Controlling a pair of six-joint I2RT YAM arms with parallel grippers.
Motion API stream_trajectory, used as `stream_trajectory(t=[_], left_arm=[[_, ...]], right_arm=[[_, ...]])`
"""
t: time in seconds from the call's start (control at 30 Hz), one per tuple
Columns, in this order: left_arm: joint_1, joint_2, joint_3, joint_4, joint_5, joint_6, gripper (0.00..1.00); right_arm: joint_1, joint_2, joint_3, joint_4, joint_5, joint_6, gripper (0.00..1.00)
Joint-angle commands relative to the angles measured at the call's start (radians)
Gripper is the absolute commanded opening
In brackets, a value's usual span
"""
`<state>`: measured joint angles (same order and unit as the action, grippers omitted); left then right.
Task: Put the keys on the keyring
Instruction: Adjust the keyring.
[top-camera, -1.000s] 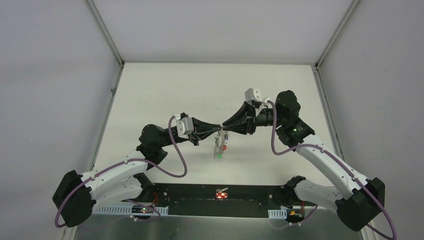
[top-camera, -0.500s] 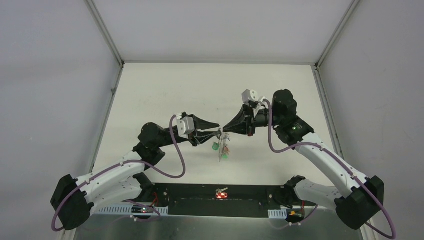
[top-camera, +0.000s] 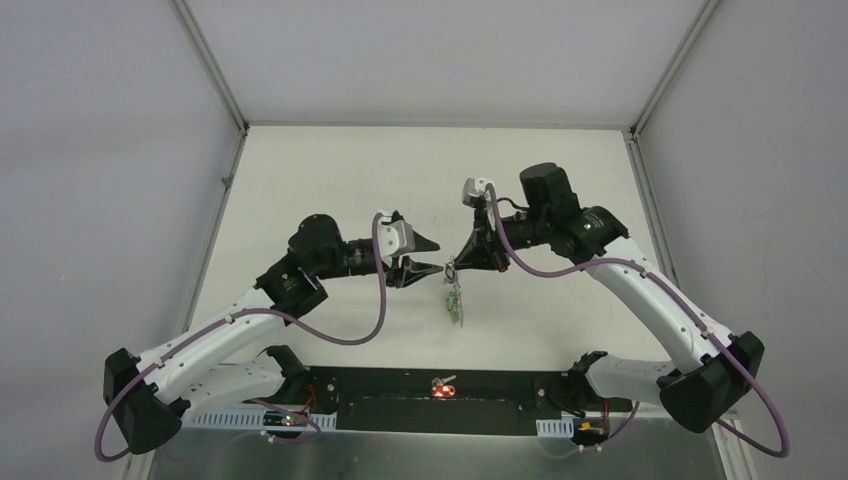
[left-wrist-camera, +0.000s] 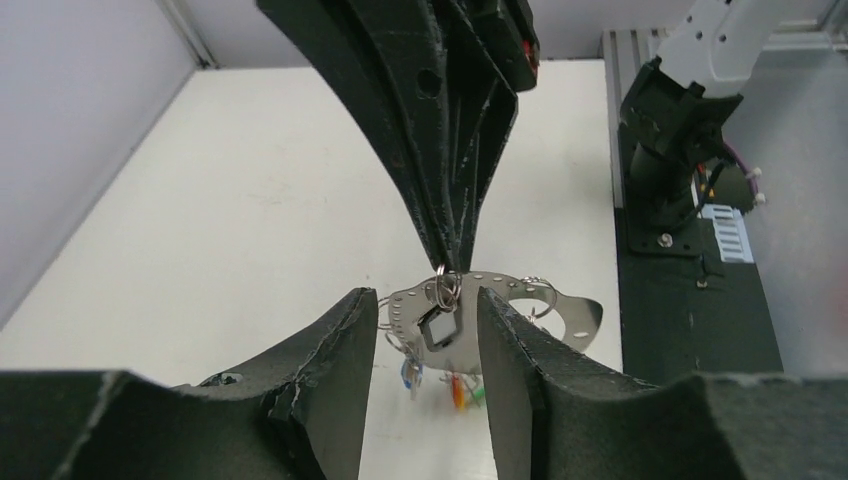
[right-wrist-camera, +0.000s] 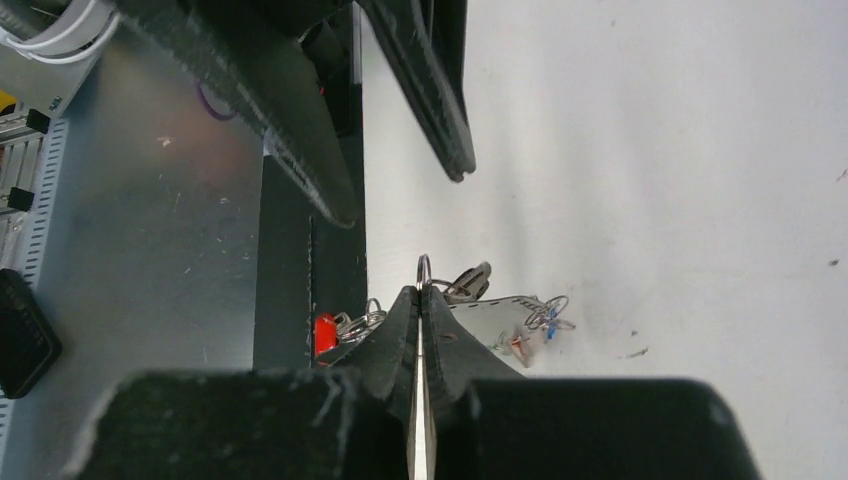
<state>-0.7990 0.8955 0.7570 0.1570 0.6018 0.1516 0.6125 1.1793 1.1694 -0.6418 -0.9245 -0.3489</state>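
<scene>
The white table (top-camera: 300, 200) sits inside grey walls. From above, the keyring (top-camera: 455, 300) is just a small bunch hanging in the air between both arms. The left wrist view shows more. The right gripper (left-wrist-camera: 447, 263) pinches its top loop. Red and green keys (left-wrist-camera: 462, 392) dangle underneath. The left gripper (left-wrist-camera: 428, 300) has its fingers spread apart, one on each side.

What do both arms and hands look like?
The left arm and right arm match: white links, black joints, a purple cable looping alongside. The left hand and right hand are matte black, with tapering wedge-shaped fingers and a white camera box behind.
</scene>
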Motion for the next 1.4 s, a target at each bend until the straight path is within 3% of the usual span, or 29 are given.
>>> stream_trajectory(t=[0.0, 0.17, 0.43, 0.73, 0.9, 1.07, 1.1, 1.37], left_arm=[[-0.034, 0.051, 0.067, -0.119, 0.006, 0.075, 0.43], [-0.075, 0.112, 0.103, -0.152, -0.007, 0.105, 0.43], [-0.120, 0.169, 0.118, -0.152, -0.051, 0.108, 0.35], [-0.121, 0.164, 0.104, -0.130, -0.074, 0.103, 0.01], [-0.121, 0.161, 0.090, -0.098, -0.074, 0.054, 0.00], [-0.121, 0.129, 0.021, 0.013, -0.109, -0.031, 0.00], [-0.120, 0.119, -0.001, 0.053, -0.116, -0.047, 0.00], [-0.120, 0.051, -0.140, 0.314, -0.175, -0.117, 0.00]], right_arm=[[0.027, 0.051, 0.127, -0.221, 0.108, -0.078, 0.00], [0.038, 0.109, 0.203, -0.316, 0.150, -0.064, 0.00], [0.057, 0.112, 0.209, -0.285, 0.102, -0.037, 0.00], [0.070, 0.112, 0.203, -0.274, 0.100, -0.032, 0.00], [0.072, 0.115, 0.198, -0.247, 0.107, -0.010, 0.00], [0.066, 0.067, 0.126, -0.121, 0.157, 0.107, 0.40], [0.062, 0.050, 0.101, -0.086, 0.157, 0.132, 0.43], [-0.068, -0.074, -0.111, 0.246, -0.016, 0.330, 0.43]])
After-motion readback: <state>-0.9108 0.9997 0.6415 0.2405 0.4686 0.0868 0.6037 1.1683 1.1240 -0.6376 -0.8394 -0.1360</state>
